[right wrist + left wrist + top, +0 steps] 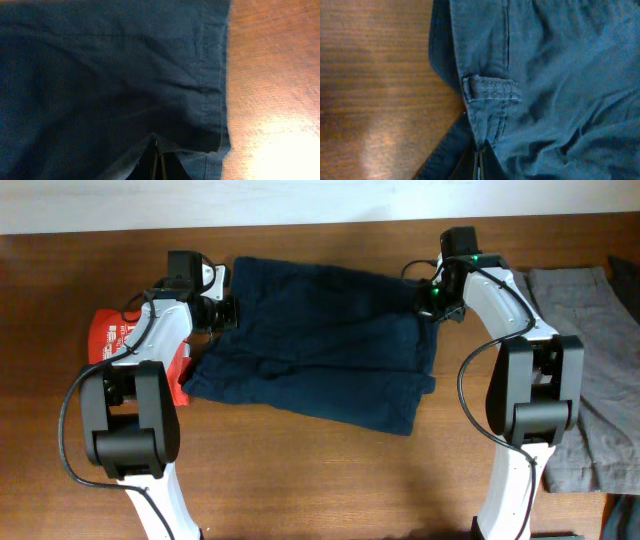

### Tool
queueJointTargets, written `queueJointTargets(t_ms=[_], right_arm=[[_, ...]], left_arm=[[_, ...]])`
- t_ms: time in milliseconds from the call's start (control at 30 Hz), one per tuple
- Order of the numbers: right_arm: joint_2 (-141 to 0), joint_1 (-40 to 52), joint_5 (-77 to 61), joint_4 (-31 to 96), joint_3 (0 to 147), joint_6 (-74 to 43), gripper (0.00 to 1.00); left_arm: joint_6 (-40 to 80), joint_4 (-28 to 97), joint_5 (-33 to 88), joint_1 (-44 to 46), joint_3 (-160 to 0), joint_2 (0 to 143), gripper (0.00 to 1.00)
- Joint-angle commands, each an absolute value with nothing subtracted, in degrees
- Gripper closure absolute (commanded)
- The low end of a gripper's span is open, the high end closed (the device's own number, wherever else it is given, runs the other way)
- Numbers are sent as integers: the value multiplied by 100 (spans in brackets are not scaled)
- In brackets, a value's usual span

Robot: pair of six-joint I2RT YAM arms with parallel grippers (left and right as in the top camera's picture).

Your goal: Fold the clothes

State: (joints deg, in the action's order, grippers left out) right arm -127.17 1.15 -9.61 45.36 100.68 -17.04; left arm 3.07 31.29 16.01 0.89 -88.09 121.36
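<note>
The dark navy shorts lie spread across the middle of the table, partly doubled over. My left gripper is at their far left edge. In the left wrist view it is shut on the waistband just below a belt loop. My right gripper is at the far right corner. In the right wrist view it is pinched shut on the hem of the shorts, with the fabric bunching over its tips.
A red bag with white print lies at the left, partly under the left arm and the shorts' edge. Grey-khaki shorts lie at the right edge, behind the right arm. Bare wood table stretches along the front.
</note>
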Motion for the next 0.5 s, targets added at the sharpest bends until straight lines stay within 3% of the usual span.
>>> queueJointTargets(t_ms=[0, 233, 400, 467], right_arm=[[-12702, -211, -1872, 4097, 10162, -1653, 96], [-12698, -1028, -2808, 4075, 10818, -1634, 96], [-12696, -1544, -3133, 4528, 11299, -1627, 83], [-12696, -1686, -3221, 4788, 11469, -1509, 62]], left_arm=[[296, 3267, 1601, 95, -8875, 12138, 100], [298, 3393, 1498, 89, -8877, 12138, 100], [296, 3437, 1498, 89, -8965, 12138, 97], [296, 3514, 1498, 89, -9085, 12138, 88]])
